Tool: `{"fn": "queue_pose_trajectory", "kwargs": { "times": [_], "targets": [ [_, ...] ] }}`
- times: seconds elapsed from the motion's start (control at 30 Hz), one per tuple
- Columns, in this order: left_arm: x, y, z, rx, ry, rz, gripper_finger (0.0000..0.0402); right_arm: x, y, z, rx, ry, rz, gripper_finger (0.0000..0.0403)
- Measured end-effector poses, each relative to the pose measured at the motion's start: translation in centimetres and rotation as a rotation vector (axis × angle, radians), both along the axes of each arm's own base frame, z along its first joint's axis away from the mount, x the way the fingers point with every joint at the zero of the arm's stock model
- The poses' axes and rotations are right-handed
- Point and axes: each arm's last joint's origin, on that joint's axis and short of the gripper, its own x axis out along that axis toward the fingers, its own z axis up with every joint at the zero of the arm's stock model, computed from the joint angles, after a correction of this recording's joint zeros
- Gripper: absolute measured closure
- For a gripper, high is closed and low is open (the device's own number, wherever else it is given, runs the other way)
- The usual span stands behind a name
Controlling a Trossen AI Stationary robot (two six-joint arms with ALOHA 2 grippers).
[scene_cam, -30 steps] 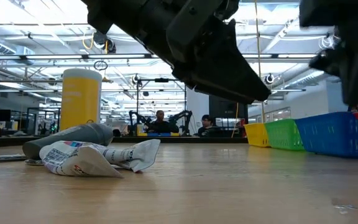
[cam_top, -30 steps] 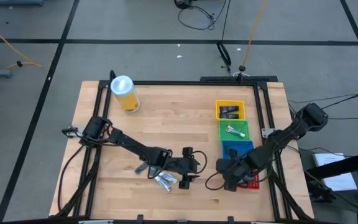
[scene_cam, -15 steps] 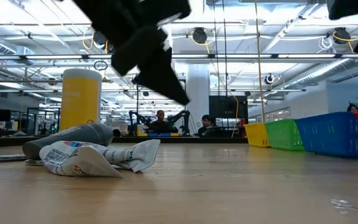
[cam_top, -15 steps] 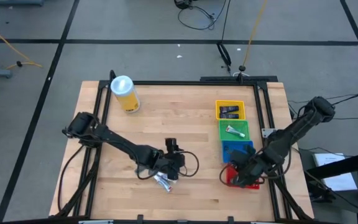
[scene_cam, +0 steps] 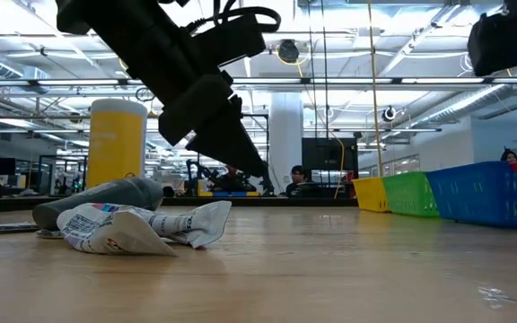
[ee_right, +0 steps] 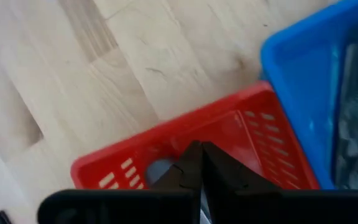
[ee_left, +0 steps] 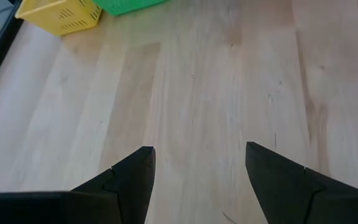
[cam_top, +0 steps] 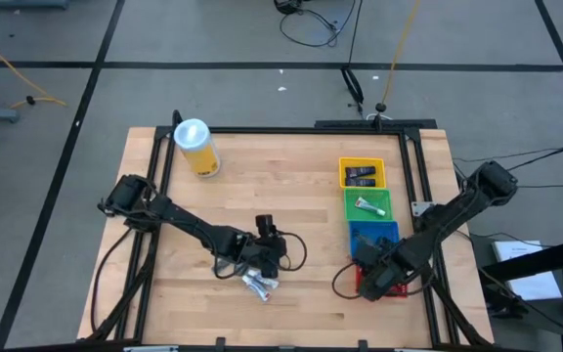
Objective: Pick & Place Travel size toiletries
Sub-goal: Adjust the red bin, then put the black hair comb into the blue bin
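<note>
Bare wooden table (cam_top: 291, 186) lies open from the centre toward 12 o'clock. Obstacles: yellow canister (cam_top: 194, 147) at 10 o'clock; a column of trays (cam_top: 365, 200) at 3 o'clock; loose toiletries (cam_top: 258, 284) near 6 o'clock.

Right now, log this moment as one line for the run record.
left gripper: open, empty, above bare table | right gripper: shut, over red plastic tray | white-green tube: in green tray
</note>
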Motion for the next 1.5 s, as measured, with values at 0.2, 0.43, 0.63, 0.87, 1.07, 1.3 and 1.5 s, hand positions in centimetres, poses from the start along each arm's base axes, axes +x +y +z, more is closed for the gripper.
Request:
{"fn": "queue_pose_trajectory", "kwargs": {
  "times": [0.2,0.43,0.63,0.87,1.07,1.3,1.5],
  "targets": [
    [0.1,-0.1,0.1,-0.003,-0.017,-0.007,0.0158,1.4,-0.1,-0.3,0.014,-0.062,0.063,0.0403],
    [0.1,-0.3,0.1,-0.001,-0.015,-0.014,0.0158,1.6,-0.1,0.0,-0.034,-0.094,0.13,0.0403],
    [-0.5,-0.8,1.6,0.055,-0.062,0.008,0.0158,1.8,1.1,3.0,-0.129,-0.257,0.197,0.0403],
    [-3.9,-0.1,7.7,0.129,-0.107,0.053,0.0158,3.7,1.7,4.1,-0.403,-0.682,0.292,0.0401],
    [-8.3,1.7,11.0,0.112,-0.022,0.12,0.0158,6.9,-0.7,2.7,-0.42,-1.008,0.347,0.0375],
    [-11.9,3.2,9.6,-0.028,0.162,0.072,0.0158,9.8,-4.4,0.9,-0.402,-0.996,0.369,0.0322],
    [-15.8,3.6,3.5,-0.195,0.199,0.146,0.0158,10.6,-5.2,-0.1,-0.391,-0.973,0.402,0.0292]
  ]
}}
